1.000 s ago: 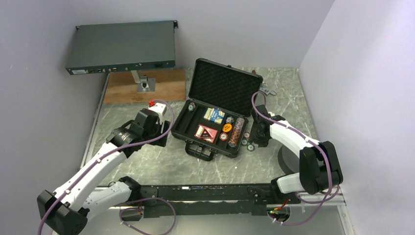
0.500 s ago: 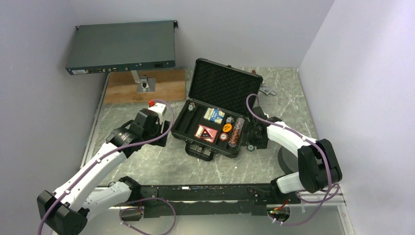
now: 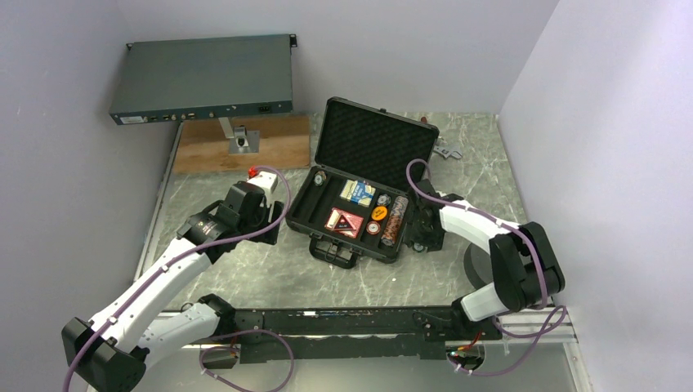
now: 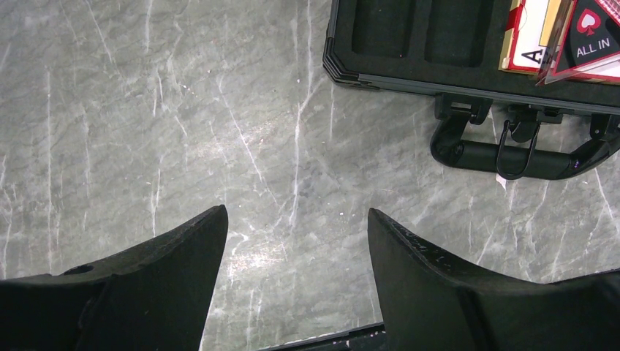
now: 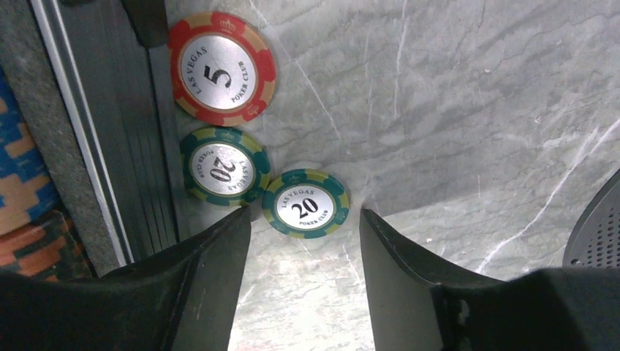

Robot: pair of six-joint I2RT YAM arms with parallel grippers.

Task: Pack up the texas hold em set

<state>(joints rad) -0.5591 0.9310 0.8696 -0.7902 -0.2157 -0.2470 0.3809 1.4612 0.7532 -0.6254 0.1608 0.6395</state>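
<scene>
1. Black case (image 3: 372, 151): open on the counter (image 5: 453, 110), lid upright. In its tray we log 2 card decks (image 3: 357, 192), 1 orange disc (image 3: 378, 213) and 1 chip row (image 3: 395, 220).
2. Loose chips, 3, flat on the counter just outside the case's right wall: red 5 chip (image 5: 222, 67), inner green 20 chip (image 5: 225, 165), outer green 20 chip (image 5: 305, 203).
3. Right tool (image 5: 303, 216): released, fingers flanking the outer green 20 chip.
4. Left tool (image 4: 296, 219): released, above bare counter left of the case handle (image 4: 512, 153).
</scene>
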